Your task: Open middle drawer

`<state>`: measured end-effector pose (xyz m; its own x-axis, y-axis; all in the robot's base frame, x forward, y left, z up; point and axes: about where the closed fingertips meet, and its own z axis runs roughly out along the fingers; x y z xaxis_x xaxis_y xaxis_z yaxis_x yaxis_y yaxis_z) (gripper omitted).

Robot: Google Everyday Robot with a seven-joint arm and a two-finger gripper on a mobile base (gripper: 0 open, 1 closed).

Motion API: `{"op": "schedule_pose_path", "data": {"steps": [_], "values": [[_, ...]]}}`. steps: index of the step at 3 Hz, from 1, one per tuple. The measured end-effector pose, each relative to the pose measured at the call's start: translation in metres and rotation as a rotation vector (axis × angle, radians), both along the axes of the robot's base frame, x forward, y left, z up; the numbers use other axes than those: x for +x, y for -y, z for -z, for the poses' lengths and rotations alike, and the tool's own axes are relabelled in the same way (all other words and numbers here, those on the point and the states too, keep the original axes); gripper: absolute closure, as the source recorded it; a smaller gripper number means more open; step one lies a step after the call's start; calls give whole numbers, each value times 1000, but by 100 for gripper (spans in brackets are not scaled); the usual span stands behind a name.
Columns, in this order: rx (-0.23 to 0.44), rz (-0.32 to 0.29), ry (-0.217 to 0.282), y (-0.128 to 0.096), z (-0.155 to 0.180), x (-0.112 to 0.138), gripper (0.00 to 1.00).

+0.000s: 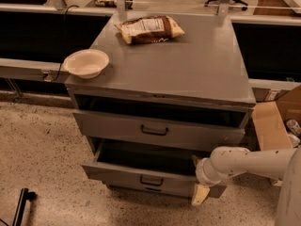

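Observation:
The grey cabinet (188, 69) has three drawers. The middle drawer (117, 173), grey with a small black bar handle (151, 180), is pulled out, and its dark inside shows. My gripper (197, 177) is at the right end of that drawer's front. It is open, with one cream finger (200, 195) hanging outside the front and the other just inside the drawer. My white arm (254, 163) reaches in from the right. The top drawer (188, 134) is out a little. Only a handle sliver of the bottom drawer (151, 189) shows.
A white bowl (86, 62) sits on the cabinet's left front corner and a chip bag (149, 28) at the back. A cardboard box (277, 121) stands right of the cabinet. A black object (21, 206) lies on the speckled floor at lower left.

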<state>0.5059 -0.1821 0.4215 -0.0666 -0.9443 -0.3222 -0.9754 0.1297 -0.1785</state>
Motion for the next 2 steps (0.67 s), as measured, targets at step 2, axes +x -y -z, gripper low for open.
{"op": "schedule_pose_path", "data": {"steps": [2], "values": [[75,34,-122,0,18,-45,35]]}}
